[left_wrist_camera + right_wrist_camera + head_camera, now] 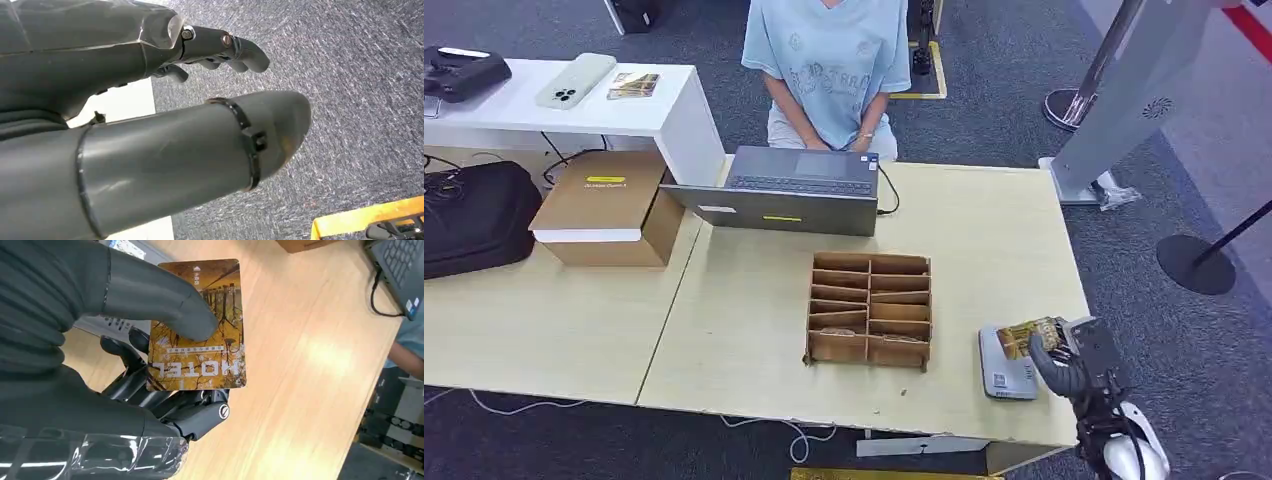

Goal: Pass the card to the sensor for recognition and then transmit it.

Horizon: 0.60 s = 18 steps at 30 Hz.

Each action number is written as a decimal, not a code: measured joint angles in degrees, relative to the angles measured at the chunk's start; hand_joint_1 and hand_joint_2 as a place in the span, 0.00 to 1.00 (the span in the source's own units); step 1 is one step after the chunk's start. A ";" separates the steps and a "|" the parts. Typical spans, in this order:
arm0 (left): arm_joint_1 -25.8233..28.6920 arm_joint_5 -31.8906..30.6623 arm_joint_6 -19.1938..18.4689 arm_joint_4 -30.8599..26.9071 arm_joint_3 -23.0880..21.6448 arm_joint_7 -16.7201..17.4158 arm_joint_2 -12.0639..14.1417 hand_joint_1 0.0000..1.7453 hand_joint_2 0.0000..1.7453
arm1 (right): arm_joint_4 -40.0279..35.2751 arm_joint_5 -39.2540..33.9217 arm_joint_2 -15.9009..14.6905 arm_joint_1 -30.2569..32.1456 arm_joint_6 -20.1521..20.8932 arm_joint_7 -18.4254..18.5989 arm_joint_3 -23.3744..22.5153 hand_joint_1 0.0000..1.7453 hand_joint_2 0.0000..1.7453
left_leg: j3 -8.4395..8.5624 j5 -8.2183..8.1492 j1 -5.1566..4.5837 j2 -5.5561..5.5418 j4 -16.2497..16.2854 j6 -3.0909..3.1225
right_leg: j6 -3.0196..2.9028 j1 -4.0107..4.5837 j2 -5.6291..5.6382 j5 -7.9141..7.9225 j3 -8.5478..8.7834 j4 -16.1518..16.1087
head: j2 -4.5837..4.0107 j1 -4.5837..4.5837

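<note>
My right hand (1069, 352) holds a yellow-brown hotel card (1025, 336) over the right end of the grey card sensor (1004, 365), which lies near the table's front right corner. In the right wrist view the card (210, 340) is pinched flat between the thumb and the darker fingers (165, 395), its printed face toward the camera. Whether the card touches the sensor I cannot tell. My left hand (200, 100) hangs over carpet, holding nothing, its fingers (235, 47) slightly curled and apart from the thumb.
A cardboard divider box (870, 308) with several slots stands left of the sensor. Behind it is an open laptop (799, 190), with a person in a light blue shirt (827, 60) seated at it. A brown carton (609, 205) and a black bag (474, 215) sit far left.
</note>
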 joint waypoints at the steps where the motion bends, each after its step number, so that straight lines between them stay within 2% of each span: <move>1: 0.01 -0.09 0.00 0.00 0.00 0.07 0.00 0.00 0.00 | -0.09 0.11 0.15 0.27 0.04 0.04 0.00 1.00 1.00 | 0.00 0.00 0.00 0.00 0.00 0.00 | 0.00 0.00 -0.01 0.00 0.00 0.00 | 0.00 0.04; 7: 0.02 -0.31 -0.02 0.00 0.00 0.37 0.00 0.00 0.00 | -0.79 0.52 1.11 1.37 0.28 0.37 -0.18 1.00 1.00 | 0.00 0.00 0.00 0.01 0.00 0.00 | 0.00 0.00 0.01 0.00 0.00 0.00 | 0.00 0.00; 13: -0.01 -0.44 0.02 0.00 -0.04 0.85 -0.07 0.00 0.00 | -1.49 4.88 2.16 2.47 0.90 2.40 -0.50 1.00 1.00 | 0.00 0.00 0.00 0.01 0.00 0.00 | 0.00 0.00 0.01 0.00 0.00 0.00 | 0.00 0.04; 18: -0.01 -0.48 -0.09 0.00 -0.04 0.85 -0.04 0.00 0.00 | -1.49 6.29 2.73 2.93 0.87 2.58 -0.50 1.00 1.00 | 0.00 0.00 0.00 0.01 0.00 0.00 | 0.00 0.00 0.01 0.00 0.00 0.00 | 0.00 0.04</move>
